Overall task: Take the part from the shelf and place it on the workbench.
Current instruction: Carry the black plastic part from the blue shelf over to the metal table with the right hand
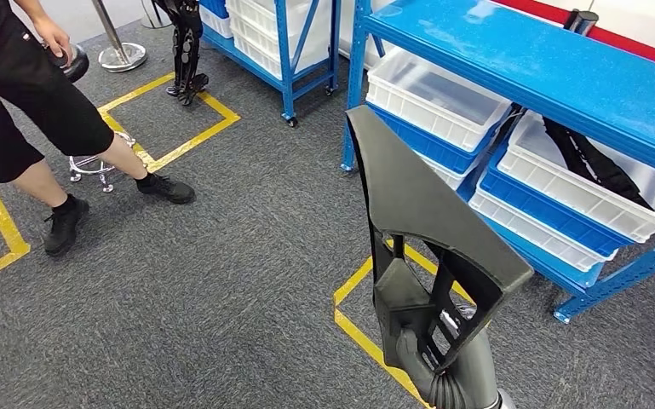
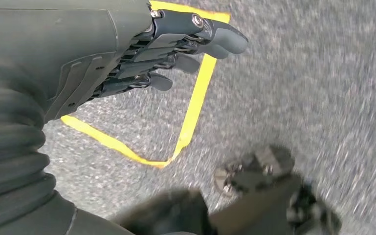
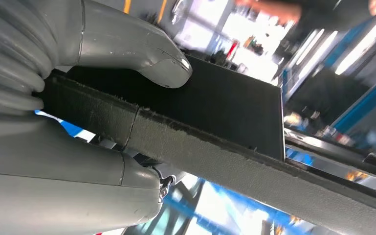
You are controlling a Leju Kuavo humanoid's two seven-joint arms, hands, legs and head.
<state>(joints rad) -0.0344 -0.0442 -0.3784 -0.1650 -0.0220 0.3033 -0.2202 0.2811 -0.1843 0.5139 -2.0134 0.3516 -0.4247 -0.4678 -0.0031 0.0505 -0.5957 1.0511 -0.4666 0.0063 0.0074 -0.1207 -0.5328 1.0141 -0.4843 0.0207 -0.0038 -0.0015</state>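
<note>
Black moulded plastic, the part (image 1: pixel 426 230) is held upright at lower centre-right of the head view, clamped near its ribbed base by the right hand (image 3: pixel 102 122). It is judged stiff, light, top-heavy. The left hand (image 2: pixel 176 54) hangs empty, fingers loosely extended.

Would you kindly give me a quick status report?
Right hand grips the black part, clear of the blue shelf. Left hand empty, fingers apart. Person standing ahead-left.

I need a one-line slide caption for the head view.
Right hand holds a black part upright beside the blue shelf with white bins; a person stands nearby.
</note>
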